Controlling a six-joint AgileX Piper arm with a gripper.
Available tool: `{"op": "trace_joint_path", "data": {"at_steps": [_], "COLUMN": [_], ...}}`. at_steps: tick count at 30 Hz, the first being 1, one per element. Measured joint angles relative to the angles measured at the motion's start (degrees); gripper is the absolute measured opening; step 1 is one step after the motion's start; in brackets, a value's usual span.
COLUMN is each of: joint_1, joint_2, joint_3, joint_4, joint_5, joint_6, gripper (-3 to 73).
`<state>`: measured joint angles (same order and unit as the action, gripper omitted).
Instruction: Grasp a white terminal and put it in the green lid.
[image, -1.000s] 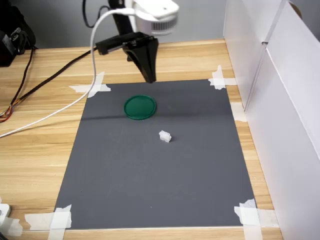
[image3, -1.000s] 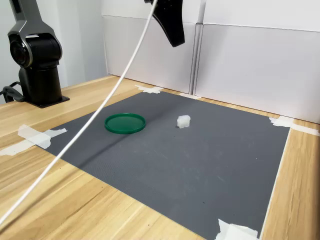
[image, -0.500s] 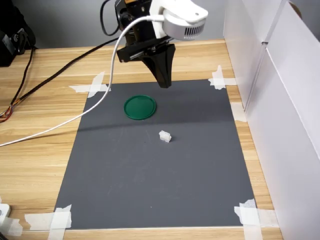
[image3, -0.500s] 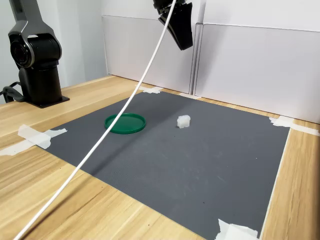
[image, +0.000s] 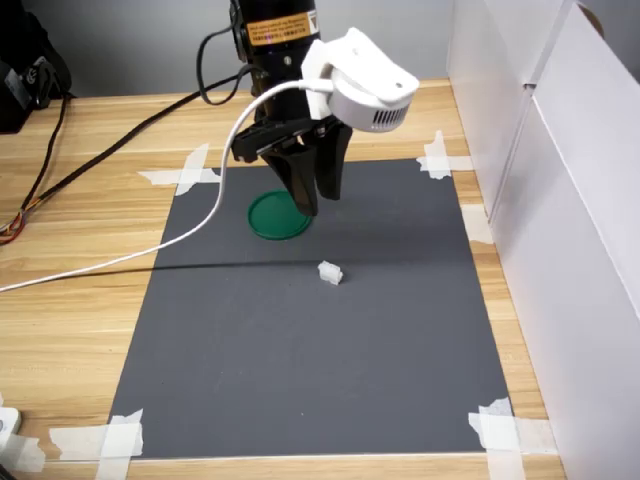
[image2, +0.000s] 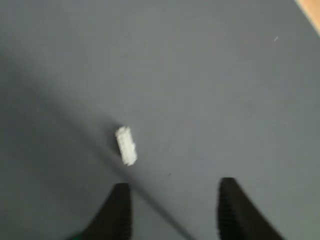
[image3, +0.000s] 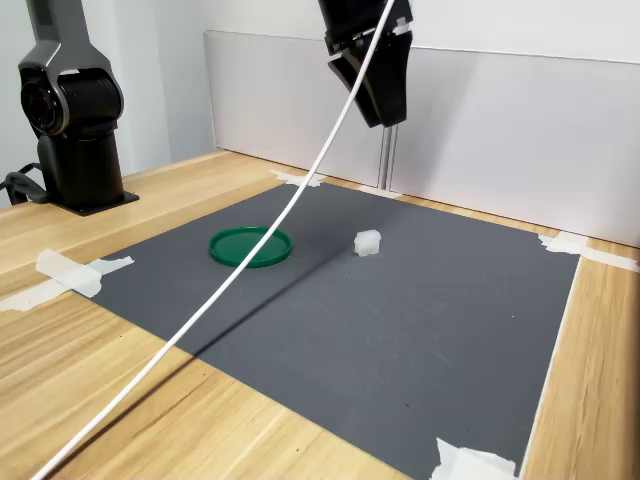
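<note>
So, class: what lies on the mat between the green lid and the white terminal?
Nothing. In both exterior views only bare grey mat separates the green lid from the white terminal.

The arm (image: 272, 40) reaches down from the far edge of the table, its black wrist pointing downward. The gripper (image: 318, 200) hangs in the air above the dark mat, touching nothing. Its 2 black fingers (image2: 116, 212) are tapered and point down, and in the wrist view they stand clearly apart with a wide gap, holding nothing. A white camera housing (image: 362, 78) sits on the wrist, and a white cable (image3: 300, 195) runs from it.
</note>
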<state>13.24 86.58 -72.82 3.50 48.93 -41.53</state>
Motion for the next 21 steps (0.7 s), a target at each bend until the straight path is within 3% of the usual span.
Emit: {"op": "trace_joint_path", "data": {"at_steps": [3, 6, 15, 21], "joint_1": [0.0, 0.0, 0.5, 3.2], "joint_2": [0.1, 0.1, 0.2, 0.3], "joint_3": [-1.0, -1.1, -1.1, -1.1], "joint_4": [0.0, 0.3, 3.9, 4.1], "joint_5": [-0.1, 0.0, 1.5, 1.5], "joint_6": [-0.3, -0.5, -6.2, -7.1], "gripper": [58.8, 63.6, 64.6, 64.6]}}
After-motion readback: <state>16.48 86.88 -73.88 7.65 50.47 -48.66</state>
